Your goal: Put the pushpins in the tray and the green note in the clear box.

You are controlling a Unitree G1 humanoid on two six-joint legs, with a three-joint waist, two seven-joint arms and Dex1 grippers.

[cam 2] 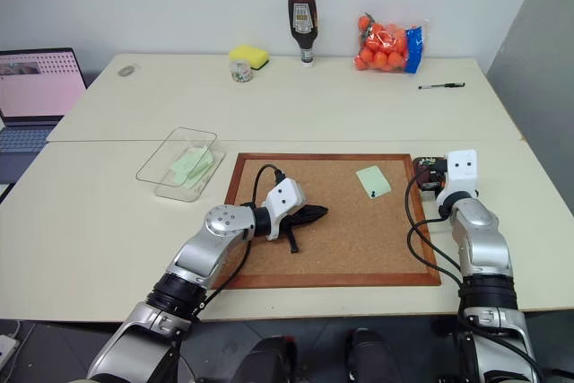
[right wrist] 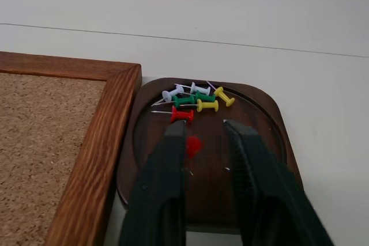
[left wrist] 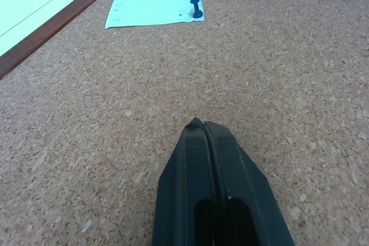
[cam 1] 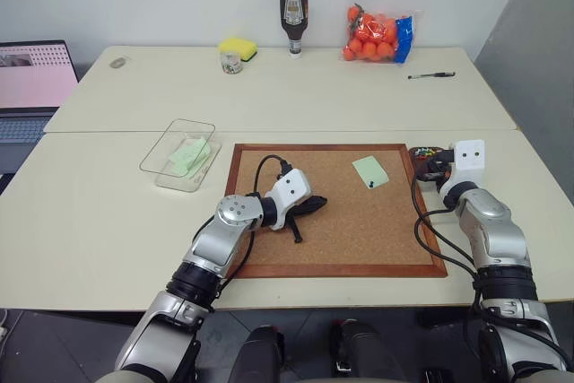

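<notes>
The table (cam 1: 108,221) carries everything, and the corkboard (cam 1: 341,239) lies at its near middle, long side running left to right. Far behind the corkboard stand a sauce bottle (cam 1: 293,18), a bag of oranges (cam 1: 377,35), a yellow sponge (cam 1: 239,46) and a pen (cam 1: 431,75); a laptop (cam 1: 31,87) sits off its left. The clear box (cam 1: 179,154) lies just beyond the corkboard's left edge, tilted with its long axis running away, a green sheet (cam 1: 190,157) inside it. The left gripper (cam 1: 316,204) rests on the corkboard's middle, fingers pressed together and empty, pointing right toward the green note (cam 1: 370,171). That note lies flat on the corkboard's upper right, a dark blue pushpin (left wrist: 196,8) stuck in its near edge. The tray (right wrist: 271,142) touches the corkboard's right frame; the right gripper (right wrist: 206,133) hovers over it, fingers narrowly parted, a red pushpin (right wrist: 194,144) between them. More pushpins (right wrist: 193,101) lie clustered in the tray's far end, shafts mostly pointing left.
</notes>
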